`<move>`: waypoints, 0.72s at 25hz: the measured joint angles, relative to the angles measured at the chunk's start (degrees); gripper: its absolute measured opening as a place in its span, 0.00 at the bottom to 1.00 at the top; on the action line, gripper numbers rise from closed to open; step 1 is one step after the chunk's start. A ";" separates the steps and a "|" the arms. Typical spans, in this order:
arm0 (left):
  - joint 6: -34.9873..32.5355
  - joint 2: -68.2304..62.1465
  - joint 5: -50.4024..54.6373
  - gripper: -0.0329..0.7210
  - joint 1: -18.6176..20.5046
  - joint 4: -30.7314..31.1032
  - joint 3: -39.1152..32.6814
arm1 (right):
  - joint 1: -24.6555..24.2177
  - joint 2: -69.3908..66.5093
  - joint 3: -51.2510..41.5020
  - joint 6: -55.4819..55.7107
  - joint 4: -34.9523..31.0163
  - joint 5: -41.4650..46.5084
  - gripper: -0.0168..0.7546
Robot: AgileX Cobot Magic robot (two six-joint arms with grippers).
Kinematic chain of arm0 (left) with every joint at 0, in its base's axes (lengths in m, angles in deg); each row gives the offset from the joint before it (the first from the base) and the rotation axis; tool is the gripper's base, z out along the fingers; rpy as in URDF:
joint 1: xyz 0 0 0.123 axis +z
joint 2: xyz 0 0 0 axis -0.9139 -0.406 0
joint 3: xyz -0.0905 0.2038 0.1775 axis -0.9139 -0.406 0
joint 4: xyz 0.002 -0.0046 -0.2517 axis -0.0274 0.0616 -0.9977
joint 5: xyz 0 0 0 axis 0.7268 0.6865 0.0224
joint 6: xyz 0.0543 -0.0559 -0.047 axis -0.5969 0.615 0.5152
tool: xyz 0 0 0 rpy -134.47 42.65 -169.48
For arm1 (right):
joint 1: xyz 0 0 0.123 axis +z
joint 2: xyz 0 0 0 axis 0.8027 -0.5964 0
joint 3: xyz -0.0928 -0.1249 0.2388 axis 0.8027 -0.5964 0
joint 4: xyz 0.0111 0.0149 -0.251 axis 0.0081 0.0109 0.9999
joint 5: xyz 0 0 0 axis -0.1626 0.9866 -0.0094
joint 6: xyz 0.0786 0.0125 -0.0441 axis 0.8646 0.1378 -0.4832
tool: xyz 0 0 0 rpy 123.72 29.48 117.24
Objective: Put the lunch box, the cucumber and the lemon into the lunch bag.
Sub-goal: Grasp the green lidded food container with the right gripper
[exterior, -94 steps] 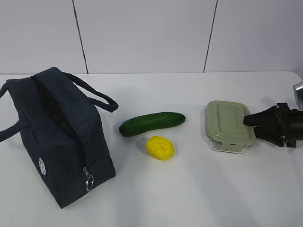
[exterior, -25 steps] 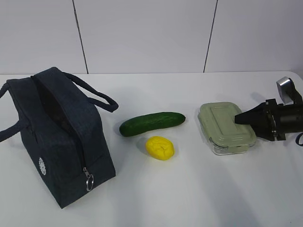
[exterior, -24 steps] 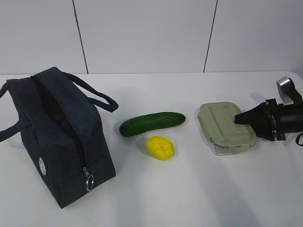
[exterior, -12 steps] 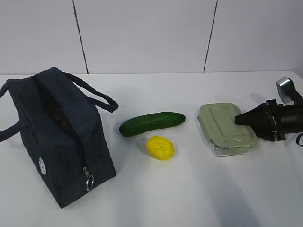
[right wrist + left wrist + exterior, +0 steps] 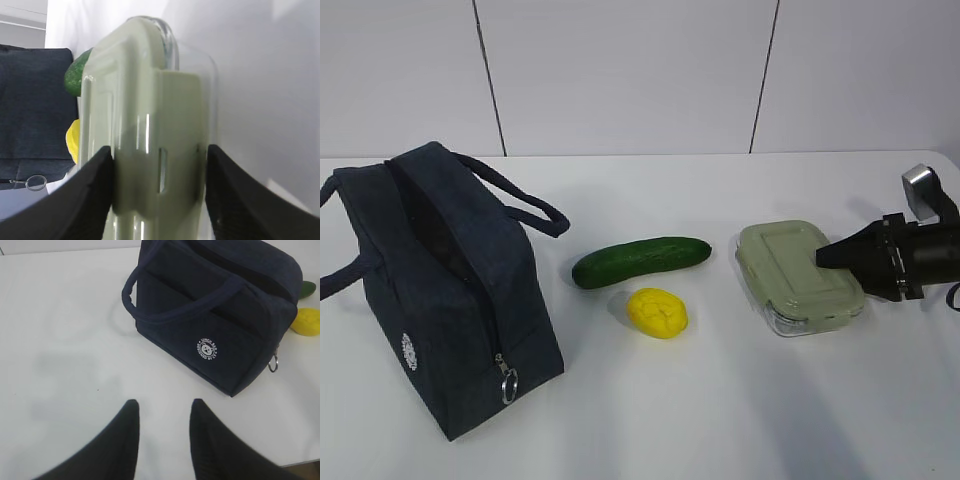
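The right pincer (image 5: 157,192) grips the lunch box (image 5: 800,277) at right of frame on the worktop (image 5: 720,400); the left pincer (image 5: 162,412) hovers narrowly parted, empty.

A white table (image 5: 720,420) carries everything. The bag (image 5: 440,290) stands on it with its zipper gaping. Right of the bag lies the cucumber (image 5: 640,260), with the lemon (image 5: 658,312) just in front of it, nearer the camera. Well right of the bag is the lunch box (image 5: 798,275); whether it rests fully on the table cannot be told.
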 joint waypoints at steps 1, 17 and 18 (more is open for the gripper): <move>0.00 0.00 0.00 0.37 0.00 0.00 0.00 | 0.00 0.00 0.00 0.00 0.00 0.00 0.54; 0.00 0.00 0.00 0.37 0.00 0.00 0.00 | 0.00 0.58 0.27 1.07 1.25 0.08 0.53; 0.00 0.00 0.00 0.37 0.00 0.00 0.00 | 0.03 0.72 0.27 1.18 1.54 -0.02 0.53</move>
